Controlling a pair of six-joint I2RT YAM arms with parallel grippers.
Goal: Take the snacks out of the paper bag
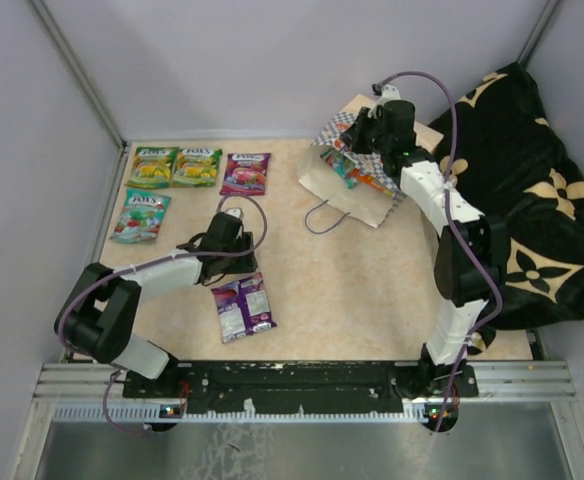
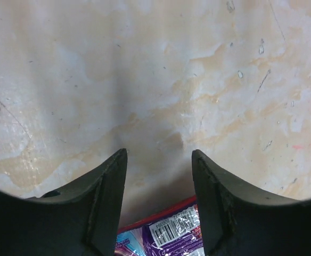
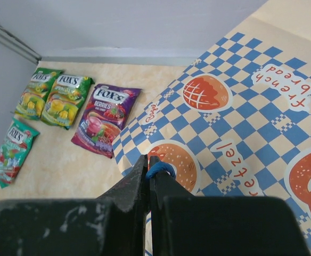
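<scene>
The paper bag lies on its side at the back of the table, its checkered face filling the right wrist view. My right gripper is shut on the bag's blue cord handle. Colourful pouches show at the bag's mouth. Several snacks lie at the back left: two green-yellow, one purple, one teal. Another purple pouch lies near the front. My left gripper hangs open just past its far edge, holding nothing.
A black cloth with tan flowers is heaped along the right side behind the right arm. The bag's second handle loop lies on the table. Grey walls close in the left and back edges.
</scene>
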